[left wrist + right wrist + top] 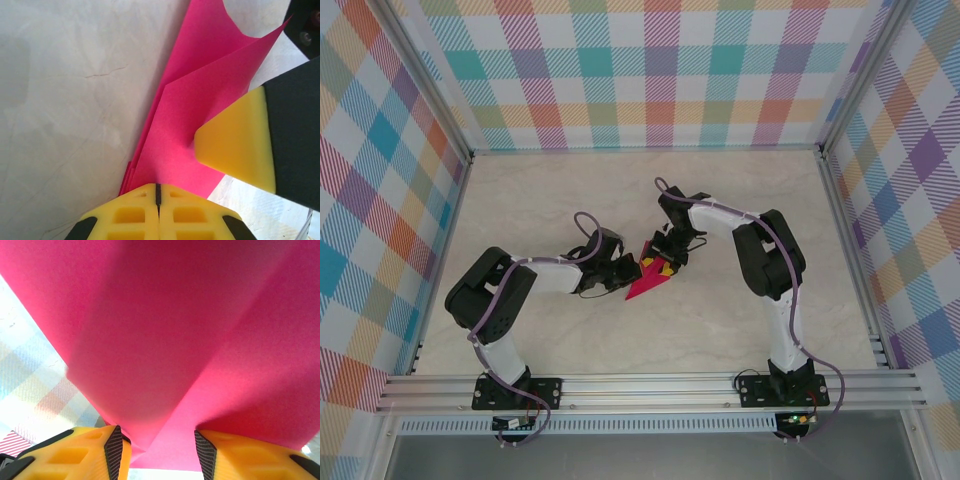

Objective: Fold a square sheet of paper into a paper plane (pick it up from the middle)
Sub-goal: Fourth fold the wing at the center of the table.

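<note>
the paper plane (642,284) lies on the table (720,200) near the centre, between the two arms; it is thin, matte magenta-pink paper folded into a narrow pointed wedge, its tip towards the near left; in the left wrist view the paper plane (200,100) shows several stacked layers fanning apart along a crease. the left gripper (625,268) is clenched on the paper plane; its yellow moulded fingers (130,215), with rectangular recesses, meet at a thin seam where the paper enters. the right gripper (665,264) is released, jaws parted; a loose fold of the paper plane (175,315) dips between its black cross-hatched pads (114,445); one blunt yellow fingertip (235,150) rests against the upper flap. the table is pale with faint marbled veins; plaid walls (640,70) in pastel colours enclose it; a grooved aluminium rail (650,385) carries the arm bases; purple cables (582,216) loop along the arms.
</note>
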Robot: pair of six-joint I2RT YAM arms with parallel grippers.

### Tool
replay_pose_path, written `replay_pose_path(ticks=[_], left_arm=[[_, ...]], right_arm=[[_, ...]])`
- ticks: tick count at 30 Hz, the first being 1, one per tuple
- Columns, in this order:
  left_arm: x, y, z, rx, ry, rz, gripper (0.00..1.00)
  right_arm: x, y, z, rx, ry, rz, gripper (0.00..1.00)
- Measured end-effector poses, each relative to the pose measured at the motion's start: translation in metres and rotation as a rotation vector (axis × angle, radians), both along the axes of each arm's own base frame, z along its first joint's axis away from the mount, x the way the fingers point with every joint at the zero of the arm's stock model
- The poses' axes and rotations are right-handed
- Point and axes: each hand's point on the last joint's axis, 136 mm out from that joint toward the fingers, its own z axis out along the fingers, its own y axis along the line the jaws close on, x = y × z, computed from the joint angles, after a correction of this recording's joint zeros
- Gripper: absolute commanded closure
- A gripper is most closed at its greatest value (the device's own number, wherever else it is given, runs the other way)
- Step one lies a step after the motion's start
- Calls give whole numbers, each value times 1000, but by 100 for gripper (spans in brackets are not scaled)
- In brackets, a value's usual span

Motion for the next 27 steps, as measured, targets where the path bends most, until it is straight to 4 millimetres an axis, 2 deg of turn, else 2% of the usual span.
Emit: replay_pose_path(ticks=[10,17,27], left_arm=[[-1,1,-1,9,11,-1,94],[1,0,3,12,4,-6,88],[16,5,47,-33,-111,31,86]], right_arm=[[0,0,0,5,-9,1,55],[0,-2,-1,-9,-9,-1,57],[0,-4,-2,-23,-8,-3,58]])
